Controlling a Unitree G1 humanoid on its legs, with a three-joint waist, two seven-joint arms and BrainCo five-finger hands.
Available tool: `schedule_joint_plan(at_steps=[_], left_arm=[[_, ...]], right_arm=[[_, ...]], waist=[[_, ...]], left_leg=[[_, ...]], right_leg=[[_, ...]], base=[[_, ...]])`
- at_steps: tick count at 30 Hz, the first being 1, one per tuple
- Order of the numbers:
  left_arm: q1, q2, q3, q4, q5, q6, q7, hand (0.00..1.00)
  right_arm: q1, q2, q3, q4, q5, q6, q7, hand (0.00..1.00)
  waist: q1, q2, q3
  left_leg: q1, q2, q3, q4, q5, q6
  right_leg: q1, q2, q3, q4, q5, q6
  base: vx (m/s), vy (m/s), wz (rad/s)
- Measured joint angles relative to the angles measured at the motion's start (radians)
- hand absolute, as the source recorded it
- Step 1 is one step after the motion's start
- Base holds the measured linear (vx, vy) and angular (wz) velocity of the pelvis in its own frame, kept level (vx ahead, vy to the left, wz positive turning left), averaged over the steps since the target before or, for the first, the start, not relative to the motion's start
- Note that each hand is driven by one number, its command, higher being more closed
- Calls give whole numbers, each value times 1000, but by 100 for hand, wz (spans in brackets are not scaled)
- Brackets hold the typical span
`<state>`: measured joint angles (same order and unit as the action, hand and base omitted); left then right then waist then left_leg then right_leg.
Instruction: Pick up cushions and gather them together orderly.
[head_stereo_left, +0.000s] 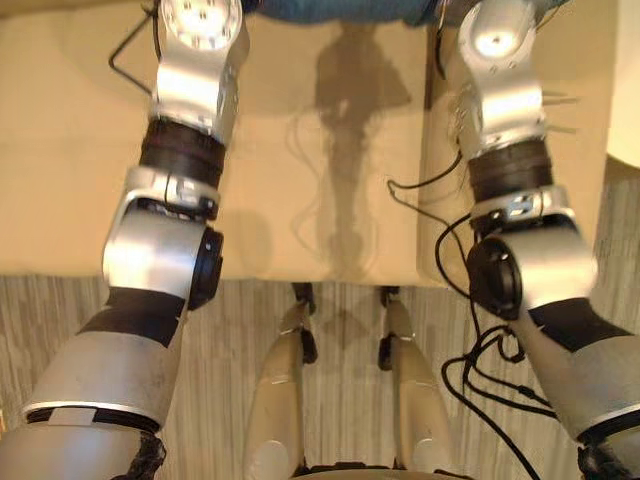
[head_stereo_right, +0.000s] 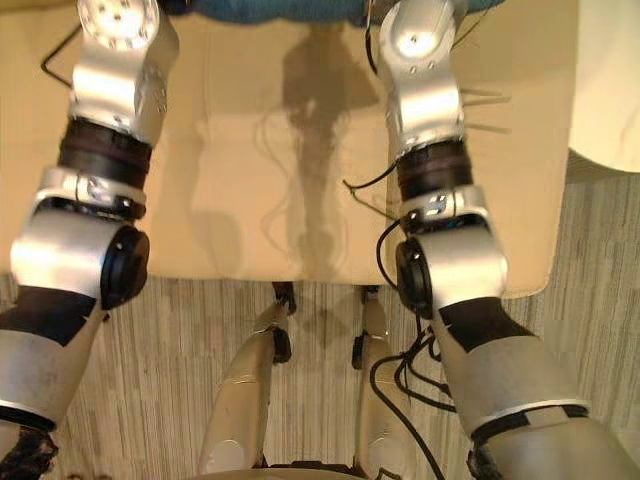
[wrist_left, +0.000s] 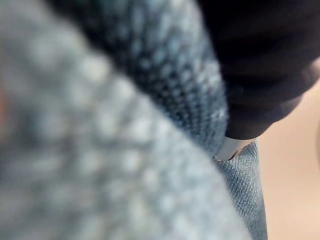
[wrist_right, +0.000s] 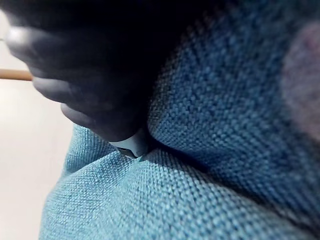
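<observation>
Two silver-grey arms reach forward in the left eye view, my left arm and my right arm, over a tan upholstered seat. A blue woven fabric cushion shows as a strip at the far edge of the seat, between the two arms. Nearer me, a grey striped floor lies below the seat's front edge.

The right eye view gives the same scene from slightly to one side. A cream-coloured padded shape sits just beside the seat on my right.

In the left wrist view, my left robot hand appears as its dark ribbed cover, pressed against the cushion, whose weave is very close to the camera. I cannot tell whether this robot hand is open or gripping.

In the right wrist view, my right robot hand also appears as its dark cover, sunk into a fold of the cushion. I cannot tell whether it is open or closed.
</observation>
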<state>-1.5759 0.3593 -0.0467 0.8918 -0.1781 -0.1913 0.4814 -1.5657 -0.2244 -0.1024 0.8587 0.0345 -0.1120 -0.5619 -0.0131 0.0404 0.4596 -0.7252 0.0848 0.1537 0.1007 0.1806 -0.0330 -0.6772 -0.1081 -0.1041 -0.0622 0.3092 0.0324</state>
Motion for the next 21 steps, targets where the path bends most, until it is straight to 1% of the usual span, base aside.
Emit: schedule_joint_plan(at_steps=[4, 5, 7, 9, 11, 14, 16, 19, 21], left_arm=[[2, -17, 65, 54, -28, 31, -43, 0], [17, -33, 87, 55, -28, 32, -51, 0], [41, -49, 98, 55, -28, 32, -67, 0], [86, -77, 123, 53, -28, 32, -85, 0], [123, -88, 130, 52, -28, 33, -88, 0], [221, -104, 138, 13, -27, 32, -90, 0], [252, -103, 139, 0, -26, 32, -91, 0], [321, -96, 137, -66, -25, 30, -99, 0], [373, -72, 126, -103, -25, 30, -110, 0]], right_arm=[[5, 0, -7, 30, 83, 0, 60, 0], [24, 4, -7, 42, 96, 1, 78, 0], [64, 12, -5, 42, 114, 1, 98, 0], [140, 22, 28, 21, 121, 2, 125, 0], [180, 39, 45, 16, 121, 2, 132, 0], [278, 61, 68, -77, 122, 1, 154, 0], [314, 61, 68, -120, 124, -1, 161, 0], [392, 46, 87, -213, 130, -29, 178, 0], [444, 30, 120, -269, 134, -39, 200, 0]], waist=[[2, 1, 19], [6, 1, 20], [9, 0, 20], [14, 1, 20], [13, 1, 20], [15, 0, 20], [18, 0, 20], [27, 0, 20], [25, 0, 20]], left_leg=[[-47, 1, -15, -3, 8, -2], [-50, 1, -15, -2, 8, -2], [-53, 2, -13, 4, 7, -3], [-53, 5, -10, 4, 7, -3], [-53, 7, -7, 6, 7, -3], [-53, 18, 3, 38, -8, -4], [-50, 26, 4, 61, -20, -6], [-32, 40, 12, 90, -36, -7], [-4, 45, 13, 91, -36, -7]], right_leg=[[-36, 0, -26, 0, 0, 0], [-37, -1, -29, 1, 0, 0], [-37, -1, -34, 4, 0, 0], [-37, 1, -32, 7, -1, 0], [-37, 2, -31, 8, -1, 0], [-37, 6, -29, 34, -14, -1], [-37, 9, -28, 63, -31, -3], [-18, 18, -24, 85, -44, -5], [8, 22, -25, 85, -52, -2]], base=[[-1, 18, 14], [11, 30, 7], [12, 31, 4], [16, 38, 1], [-7, 4, -2], [-41, -2, -7], [-71, -15, -7], [-74, -23, -8], [-58, -46, -3]])
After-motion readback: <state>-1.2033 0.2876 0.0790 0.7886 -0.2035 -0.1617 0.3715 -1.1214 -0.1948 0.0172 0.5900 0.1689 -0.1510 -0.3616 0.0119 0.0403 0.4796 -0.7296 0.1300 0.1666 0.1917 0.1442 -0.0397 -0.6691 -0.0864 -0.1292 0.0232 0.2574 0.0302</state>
